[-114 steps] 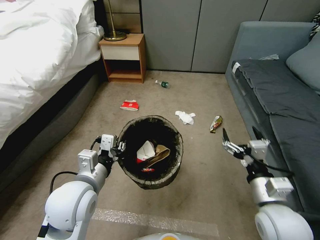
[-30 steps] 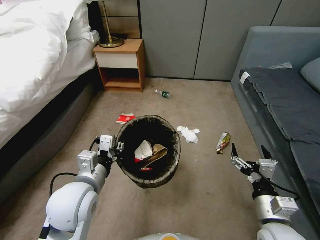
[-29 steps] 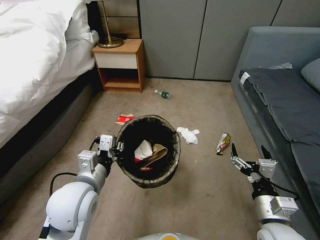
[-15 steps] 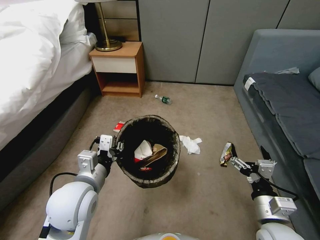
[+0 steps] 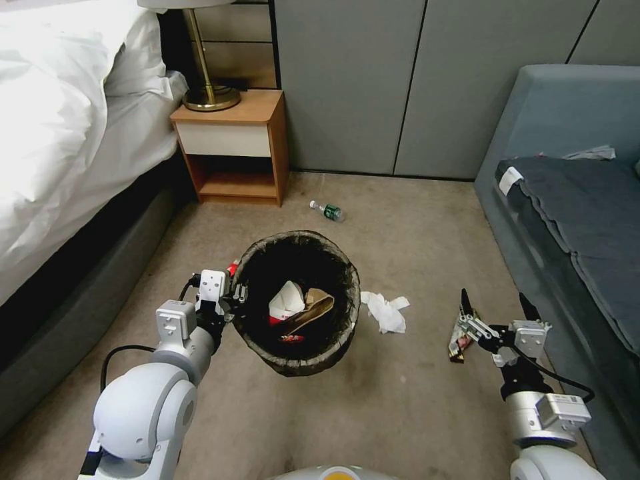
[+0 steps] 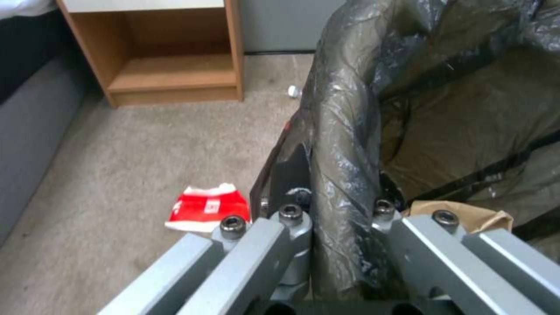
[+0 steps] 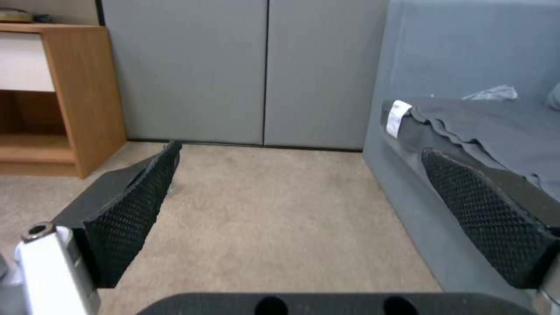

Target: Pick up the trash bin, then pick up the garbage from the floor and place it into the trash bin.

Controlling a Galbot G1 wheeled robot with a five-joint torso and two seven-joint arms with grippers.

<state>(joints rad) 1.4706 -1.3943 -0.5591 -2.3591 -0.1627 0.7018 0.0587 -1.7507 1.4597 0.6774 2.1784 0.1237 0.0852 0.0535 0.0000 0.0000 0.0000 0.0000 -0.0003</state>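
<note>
Dark-lined round trash bin (image 5: 297, 303) hangs off the carpet, its rim clenched by the left gripper (image 5: 235, 293), mouth up to take litter. Jaws spread wide, the right gripper (image 5: 495, 308) hovers above a crinkled snack wrapper (image 5: 457, 340) on the floor, seemingly lining up to grab it.

Beige carpet (image 5: 413, 227); wooden nightstand (image 5: 230, 150); white bed (image 5: 60, 133); grey sofa (image 5: 567, 200).

robot drove forward — snack wrapper (image 5: 459, 338) now beside right gripper (image 5: 495, 308)
</note>
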